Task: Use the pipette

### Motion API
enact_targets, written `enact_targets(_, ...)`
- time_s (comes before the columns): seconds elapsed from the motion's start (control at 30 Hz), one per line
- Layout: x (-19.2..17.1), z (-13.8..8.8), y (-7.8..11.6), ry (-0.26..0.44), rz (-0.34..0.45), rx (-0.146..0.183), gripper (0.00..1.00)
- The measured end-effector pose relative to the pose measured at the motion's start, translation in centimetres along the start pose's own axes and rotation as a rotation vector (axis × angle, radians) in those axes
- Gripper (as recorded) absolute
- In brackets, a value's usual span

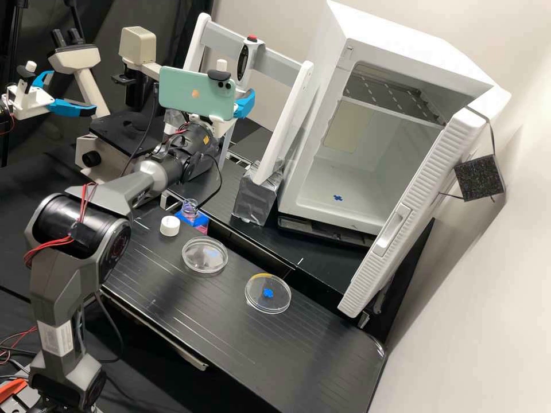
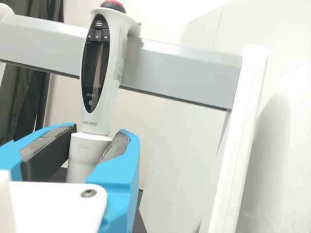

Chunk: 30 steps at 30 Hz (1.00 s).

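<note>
At the far side of the bench (image 1: 241, 344), left of the open white incubator (image 1: 321, 189), a white pipette (image 2: 112, 73) with a red top hangs from the grey crossbar (image 2: 184, 73) of a stand, between two white side posts. Its long axis runs roughly upright, with the display toward the wrist camera. The gripper (image 2: 100, 131) is level with the lower shaft, just below the handle; its two blue fingers are one on each side, so the shaft lies between them, across the line in which they close. Whether either pad touches it cannot be told. The dark grey arm (image 1: 143, 180) spans from near left to the stand, and a pale green phone (image 1: 189, 94) sits at its wrist. The next step is probably to ease the pipette off the bar; an off-centre pull could twist it on its hook. Nearer on the bench, from left to right, are a white cap (image 1: 170, 225), an uncapped bottle (image 1: 190, 207) in a blue holder, and two clear dishes (image 1: 201, 265).
</note>
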Motion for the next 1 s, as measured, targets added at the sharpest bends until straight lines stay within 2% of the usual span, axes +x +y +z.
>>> enact_targets(0.63, 0.01, -0.07, -0.06, 0.0, -0.004, 0.006, 0.0)
enact_targets(0.9, -0.2, -0.33, 0.26, 0.007, -0.001, 0.048, 0.0)
enact_targets(1.0, -0.2, -0.26, 0.31, 0.005, 0.0, 0.051, 0.0)
